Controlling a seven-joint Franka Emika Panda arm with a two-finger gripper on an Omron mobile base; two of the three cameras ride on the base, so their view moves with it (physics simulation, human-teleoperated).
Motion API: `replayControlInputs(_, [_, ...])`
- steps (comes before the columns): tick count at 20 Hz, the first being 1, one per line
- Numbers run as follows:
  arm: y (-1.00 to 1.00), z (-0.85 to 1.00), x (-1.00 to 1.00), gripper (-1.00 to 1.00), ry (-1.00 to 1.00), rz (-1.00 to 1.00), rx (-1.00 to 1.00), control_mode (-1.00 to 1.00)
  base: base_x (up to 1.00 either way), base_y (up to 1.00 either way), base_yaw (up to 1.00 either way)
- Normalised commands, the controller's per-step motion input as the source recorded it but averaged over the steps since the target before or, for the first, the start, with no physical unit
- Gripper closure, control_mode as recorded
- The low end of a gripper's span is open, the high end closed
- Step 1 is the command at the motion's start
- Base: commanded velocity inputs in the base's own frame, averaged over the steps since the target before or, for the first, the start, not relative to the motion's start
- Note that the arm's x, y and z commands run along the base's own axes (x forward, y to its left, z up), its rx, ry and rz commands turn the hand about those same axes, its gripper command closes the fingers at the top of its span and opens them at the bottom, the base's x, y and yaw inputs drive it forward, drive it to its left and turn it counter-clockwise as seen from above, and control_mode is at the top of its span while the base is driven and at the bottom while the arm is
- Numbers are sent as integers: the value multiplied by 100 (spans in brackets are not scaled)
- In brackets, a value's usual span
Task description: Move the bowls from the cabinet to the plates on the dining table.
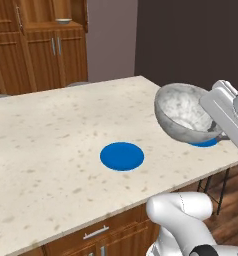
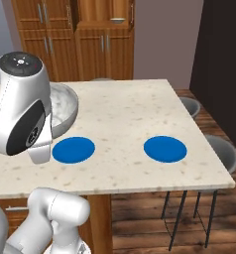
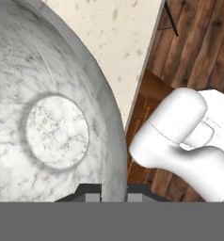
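My gripper is shut on the rim of the grey-white marbled bowl. It holds the bowl tilted in the air above the dining table. One blue plate lies in the open near the front edge. The other plate peeks out from behind the bowl. In the right base view both plates show whole, and the arm hides most of the bowl. The beige bowl sits on a shelf in the cabinet at the back.
Grey stools stand along the table's right side over a wooden floor. Drawer fronts with a metal handle run under the near table edge. The arm's white elbow bulks at the left of the right base view.
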Motion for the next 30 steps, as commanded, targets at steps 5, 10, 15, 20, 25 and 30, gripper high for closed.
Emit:
replayControlInputs(5, [0, 0, 0, 100, 0, 0, 0, 100, 0, 0, 0])
replayControlInputs(10, [0, 0, 0, 100, 0, 0, 0, -100, 0, 0, 0])
replayControlInputs(15, [30, -25, 14, 100, 0, -1, 0, -100, 0, 0, 0])
replayControlInputs(20, [58, -50, 35, 100, 7, -3, 0, -100, 0, 0, 0])
replayControlInputs(25, [0, -16, 18, 100, 11, 0, 0, -100, 0, 0, 0])
replayControlInputs(30, [-6, -5, 12, 100, 15, 0, 1, -100, 0, 0, 0])
